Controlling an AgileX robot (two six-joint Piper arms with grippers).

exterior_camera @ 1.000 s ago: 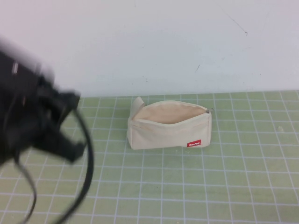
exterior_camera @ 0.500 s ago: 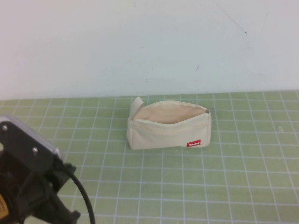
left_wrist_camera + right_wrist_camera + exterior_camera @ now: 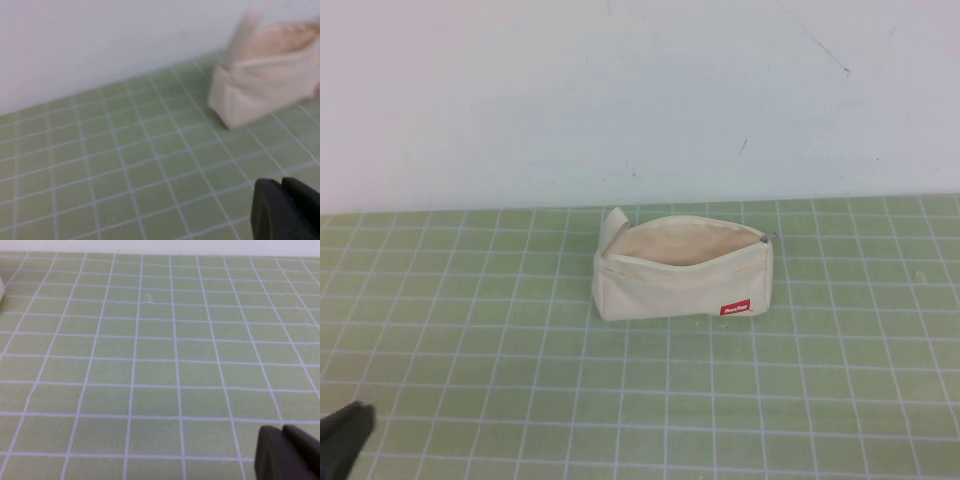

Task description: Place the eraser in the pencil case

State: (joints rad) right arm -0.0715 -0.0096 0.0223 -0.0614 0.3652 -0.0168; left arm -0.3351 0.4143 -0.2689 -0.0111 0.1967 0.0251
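The cream-white pencil case (image 3: 682,268) stands unzipped in the middle of the green grid mat, its mouth gaping, red label (image 3: 735,309) on its front, cloth tab at its left end. It also shows in the left wrist view (image 3: 270,80). The eraser is not in view. My left gripper (image 3: 283,186) is shut and empty, well above the mat, left and nearer me than the case; in the high view only a dark tip of the left arm (image 3: 342,437) shows at the bottom left corner. My right gripper (image 3: 282,432) is shut and empty over bare mat, out of the high view.
A white wall (image 3: 640,90) rises just behind the case. The green grid mat (image 3: 770,400) stretches flat around it.
My left arm has drawn back down and left, from filling the left side of the high view to only a tip at the corner. The case has not moved.
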